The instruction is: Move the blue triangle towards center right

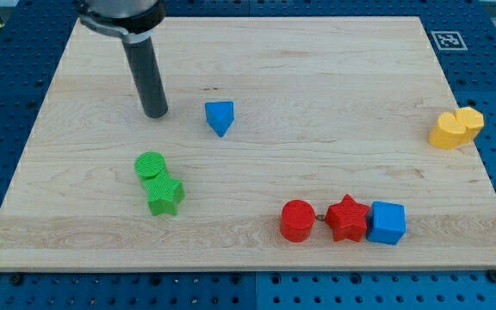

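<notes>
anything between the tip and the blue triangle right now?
No. In the camera view, only bare board separates my tip from the blue triangle, which sits to the tip's right, apart from it.

a blue triangle [220, 116] lies alone on the pale wooden board, in the upper half and a little toward the view's left of centre. the small solid wedge shows a flat top face at its upper side and narrows to a point aimed at the view's bottom. it sits flat on the wood, touching nothing, well apart from the board's right edge.
</notes>
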`<action>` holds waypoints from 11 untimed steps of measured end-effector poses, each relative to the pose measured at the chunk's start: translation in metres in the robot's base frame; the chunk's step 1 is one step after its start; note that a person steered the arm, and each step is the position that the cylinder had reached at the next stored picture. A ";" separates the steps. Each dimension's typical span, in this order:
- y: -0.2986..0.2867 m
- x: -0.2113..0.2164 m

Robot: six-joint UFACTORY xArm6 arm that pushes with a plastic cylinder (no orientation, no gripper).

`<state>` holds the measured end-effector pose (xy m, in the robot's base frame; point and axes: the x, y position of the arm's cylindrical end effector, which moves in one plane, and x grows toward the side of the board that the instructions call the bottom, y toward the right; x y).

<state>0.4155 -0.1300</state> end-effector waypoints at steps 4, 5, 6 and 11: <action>0.002 0.010; 0.022 0.010; 0.052 0.004; 0.232 -0.004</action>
